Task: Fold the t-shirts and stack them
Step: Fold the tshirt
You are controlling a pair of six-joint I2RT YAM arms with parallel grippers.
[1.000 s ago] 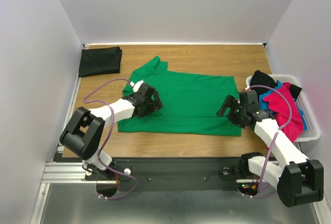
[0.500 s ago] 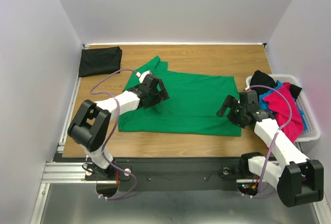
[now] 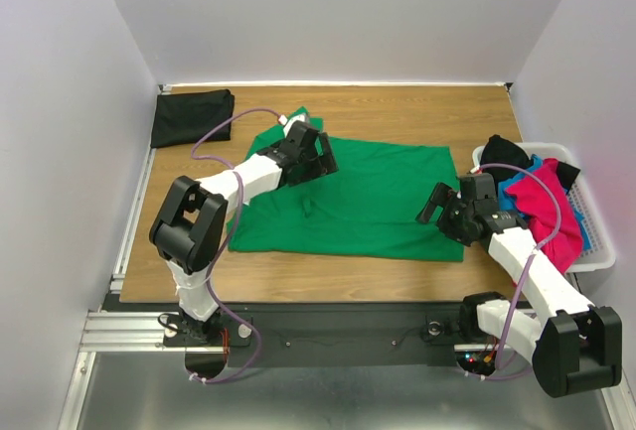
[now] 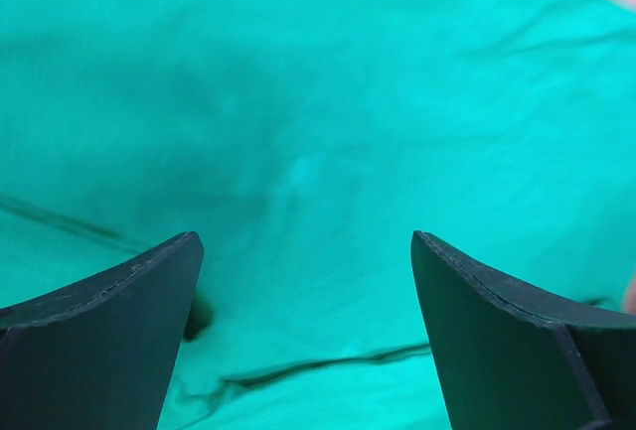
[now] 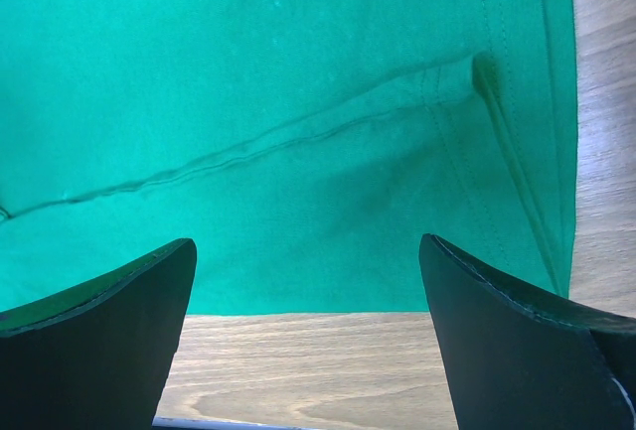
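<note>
A bright green t-shirt (image 3: pixel 368 202) lies spread on the wooden table, partly folded at its left side. My left gripper (image 3: pixel 326 162) hovers over its upper left part, open and empty; the left wrist view shows only green cloth (image 4: pixel 318 132) between the fingers. My right gripper (image 3: pixel 434 207) is open and empty over the shirt's right edge; the right wrist view shows the green hem (image 5: pixel 328 152) and bare wood below it. A folded black t-shirt (image 3: pixel 192 117) lies at the back left corner. Magenta (image 3: pixel 552 214), blue (image 3: pixel 517 190) and black (image 3: pixel 507 150) shirts are heaped in the basket.
A white plastic basket (image 3: pixel 596 251) stands at the table's right edge, next to my right arm. The left arm's cable (image 3: pixel 214 142) loops above the table near the black shirt. White walls enclose the table on three sides.
My left gripper has moved up and to the right across the green shirt, from its left middle to its upper part. The shirt's left side has shifted a little. The right arm has not moved.
</note>
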